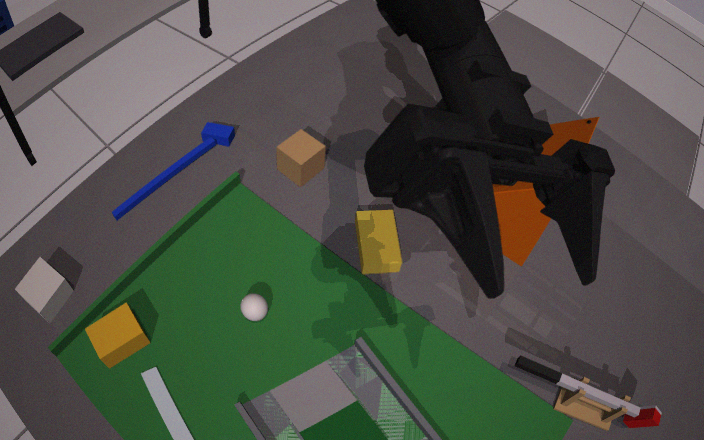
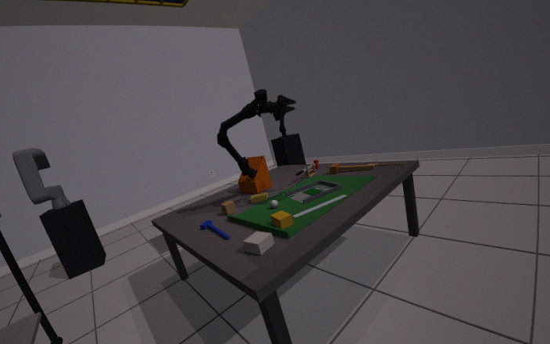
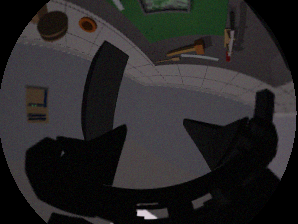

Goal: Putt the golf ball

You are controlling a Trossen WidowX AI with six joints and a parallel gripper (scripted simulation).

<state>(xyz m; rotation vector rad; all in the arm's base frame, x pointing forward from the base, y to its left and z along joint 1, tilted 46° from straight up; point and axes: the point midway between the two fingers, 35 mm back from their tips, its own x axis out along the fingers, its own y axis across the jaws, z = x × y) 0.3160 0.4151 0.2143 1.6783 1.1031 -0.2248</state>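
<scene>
Top view has the gripper (image 1: 540,287) hanging high above the surface (image 1: 644,306), fingers (image 1: 485,257) spread nearly to their widest with nothing between them. The red putter (image 1: 584,389) lies well apart from those fingers, toward the bottom right corner, propped on a small tan stand (image 1: 584,407) just off the green mat (image 1: 223,328). Its long axis runs from the black grip at the upper left down to the red head at the lower right. The golf ball (image 1: 254,307) sits on the mat, off to the opposite side. To my eye, the reach goes down and toward that corner, fingers straddling the shaft.
</scene>
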